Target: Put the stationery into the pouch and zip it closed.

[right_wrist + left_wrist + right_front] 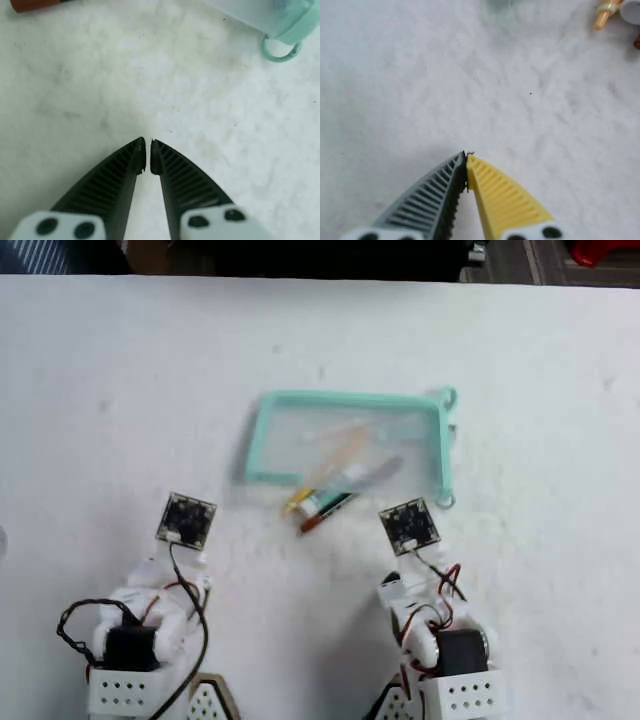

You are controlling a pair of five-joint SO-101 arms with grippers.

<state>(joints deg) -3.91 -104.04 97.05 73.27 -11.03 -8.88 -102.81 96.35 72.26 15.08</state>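
- Left arm point(135, 640), high view, 7 o'clock: white printed shell, black servo block, black cable looping out toward 9 o'clock, thin red wires, perforated white base.
- Right arm point(440, 645), 5 o'clock: white shell, black servo, red and black wires, perforated white base.
- Wrist camera boards point(187, 519): black squares, one per arm.
- Left gripper point(466, 162): one grey ribbed finger, one yellow; white mounts with dark screw holes.
- Right gripper point(147, 147): two black ribbed fingers; white mounts, dark screw holes.

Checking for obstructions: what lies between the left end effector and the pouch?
Bare table runs from the left end effector to the pouch, seen in the left wrist view.
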